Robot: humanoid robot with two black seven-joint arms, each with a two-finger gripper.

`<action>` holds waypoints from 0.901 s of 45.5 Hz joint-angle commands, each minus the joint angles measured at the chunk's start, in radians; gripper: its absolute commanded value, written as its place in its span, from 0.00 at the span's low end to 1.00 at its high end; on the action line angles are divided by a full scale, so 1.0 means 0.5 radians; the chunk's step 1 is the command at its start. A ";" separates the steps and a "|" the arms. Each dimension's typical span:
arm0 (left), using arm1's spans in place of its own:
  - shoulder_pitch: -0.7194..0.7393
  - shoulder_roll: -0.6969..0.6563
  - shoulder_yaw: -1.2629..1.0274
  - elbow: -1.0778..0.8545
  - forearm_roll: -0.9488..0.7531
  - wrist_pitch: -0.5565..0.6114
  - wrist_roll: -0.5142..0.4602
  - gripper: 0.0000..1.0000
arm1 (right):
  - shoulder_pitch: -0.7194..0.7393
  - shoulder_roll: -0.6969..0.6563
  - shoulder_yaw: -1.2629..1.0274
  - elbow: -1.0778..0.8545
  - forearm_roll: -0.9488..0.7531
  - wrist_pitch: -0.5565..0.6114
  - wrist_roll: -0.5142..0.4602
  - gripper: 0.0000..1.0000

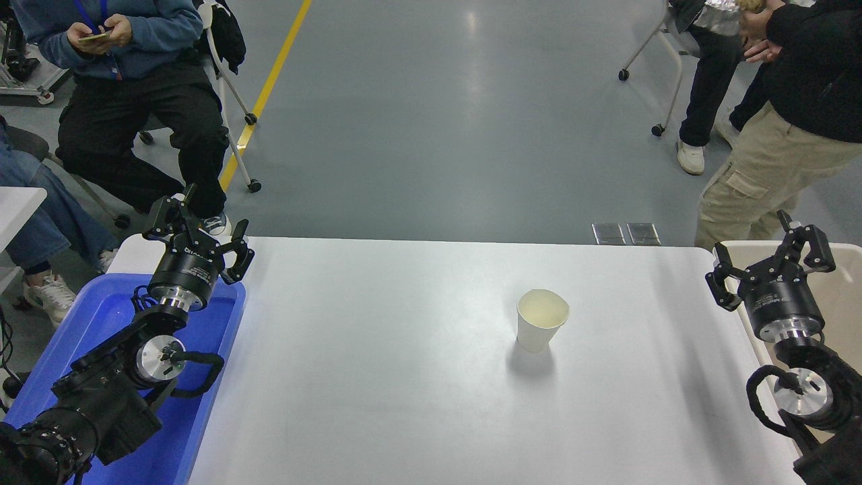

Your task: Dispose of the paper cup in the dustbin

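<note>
We find the paper cup (542, 328) upright and alone on the white table (377, 377), right of centre in the frame. The right gripper (771, 259), at the right edge, has its fingers spread wide and holds nothing; it hangs over the rim of the dustbin (838, 296), well apart from the cup. The left gripper (199, 232), likewise spread and empty, is parked at lower left above the blue tray (101, 323). We judge the reach not yet begun: next, the right arm must swing leftward and close around the cup's wall.
</note>
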 commanded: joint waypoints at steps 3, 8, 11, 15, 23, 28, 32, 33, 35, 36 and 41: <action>0.000 0.000 0.000 0.000 0.001 0.000 0.003 1.00 | 0.001 0.017 0.006 -0.007 0.000 -0.008 0.002 0.99; -0.003 0.000 0.000 0.000 0.001 0.000 0.003 1.00 | 0.004 0.045 0.006 -0.007 0.000 -0.008 -0.001 0.99; -0.003 0.000 0.000 0.000 0.001 0.000 0.003 1.00 | 0.017 0.048 0.006 -0.007 0.000 -0.014 -0.001 0.99; -0.003 0.000 0.000 0.000 0.001 0.000 0.003 1.00 | 0.026 0.051 0.000 0.014 0.000 -0.020 -0.001 0.99; 0.000 0.000 0.000 0.000 0.001 0.000 0.003 1.00 | 0.020 0.002 -0.107 0.244 0.003 -0.134 -0.087 0.99; -0.003 0.000 0.000 0.000 0.001 0.000 0.003 1.00 | 0.069 -0.124 -0.221 0.385 0.003 -0.177 -0.197 0.99; 0.000 0.000 0.000 0.000 0.001 0.000 0.003 1.00 | 0.109 -0.237 -0.380 0.465 -0.033 -0.186 -0.210 0.99; -0.003 0.000 0.000 0.000 0.001 0.000 0.003 1.00 | 0.121 -0.271 -0.441 0.490 -0.033 -0.189 -0.210 0.99; -0.003 0.000 0.000 0.000 0.001 0.003 0.003 1.00 | 0.145 -0.356 -0.555 0.566 -0.033 -0.207 -0.210 0.99; -0.003 0.000 0.000 0.000 0.001 0.003 0.003 1.00 | 0.158 -0.396 -0.604 0.606 -0.036 -0.226 -0.207 0.99; -0.003 0.000 0.000 0.000 0.001 0.000 0.003 1.00 | 0.240 -0.565 -0.807 0.818 -0.140 -0.303 -0.222 0.99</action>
